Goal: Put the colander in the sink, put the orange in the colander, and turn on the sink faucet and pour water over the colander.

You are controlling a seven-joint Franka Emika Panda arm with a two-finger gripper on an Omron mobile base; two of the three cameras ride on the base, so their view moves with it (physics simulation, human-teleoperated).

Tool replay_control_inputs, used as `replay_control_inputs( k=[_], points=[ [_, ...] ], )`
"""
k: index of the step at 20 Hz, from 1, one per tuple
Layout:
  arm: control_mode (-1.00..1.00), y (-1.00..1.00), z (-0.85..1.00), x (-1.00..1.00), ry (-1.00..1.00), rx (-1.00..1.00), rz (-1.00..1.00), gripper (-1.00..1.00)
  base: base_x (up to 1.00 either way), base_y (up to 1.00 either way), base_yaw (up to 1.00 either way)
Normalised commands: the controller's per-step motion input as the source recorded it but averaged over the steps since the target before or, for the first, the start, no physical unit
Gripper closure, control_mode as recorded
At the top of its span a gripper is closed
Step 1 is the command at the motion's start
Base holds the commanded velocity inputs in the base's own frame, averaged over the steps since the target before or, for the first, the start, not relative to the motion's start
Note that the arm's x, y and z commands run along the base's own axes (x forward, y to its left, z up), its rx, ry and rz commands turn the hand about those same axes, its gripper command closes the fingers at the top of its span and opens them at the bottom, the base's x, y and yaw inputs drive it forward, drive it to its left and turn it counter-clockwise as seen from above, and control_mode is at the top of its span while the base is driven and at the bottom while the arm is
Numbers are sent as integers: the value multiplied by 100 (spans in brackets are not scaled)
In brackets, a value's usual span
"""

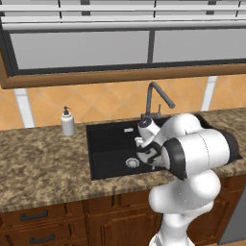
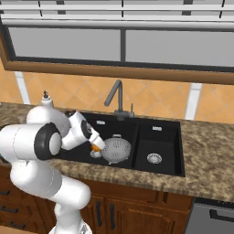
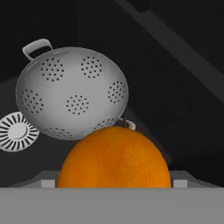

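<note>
The grey colander [image 2: 117, 151] lies in the left basin of the black sink [image 2: 160, 132], beside the round drain [image 3: 15, 131]. Its perforated round wall [image 3: 72, 94] faces the hand camera, one handle pointing up-left. My gripper [image 2: 96, 146] reaches down into that basin just left of the colander and is shut on the orange [image 2: 97, 147]. In the hand view the orange [image 3: 114, 158] sits large at the bottom, between the fingertips and overlapping the colander's lower edge. The dark faucet [image 2: 114, 98] stands behind the basin. No water is in view at its spout.
A white soap dispenser [image 1: 67, 122] stands on the granite counter [image 1: 43, 158] left of the sink. The smaller right basin [image 2: 155, 146] holds only its drain. A window and tiled wall rise behind the faucet [image 1: 156, 98]. Wooden cabinets lie below.
</note>
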Motion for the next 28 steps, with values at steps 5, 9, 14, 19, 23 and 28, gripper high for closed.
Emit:
replay_control_inputs(
  k=[5,9,14,19,23,28],
  points=[
    [-100,-11,-19,41,-4,3,0,100,0,0,0],
    [-100,-15,-20,40,-2,3,0,100,0,0,0],
    [-100,-11,-22,27,-2,2,0,100,0,0,0],
    [-100,-8,-32,20,-2,1,0,100,0,0,0],
    [-100,-19,-33,10,-2,0,0,100,0,0,0],
    [-100,-18,-26,0,-2,1,0,100,0,0,0]
  ],
)
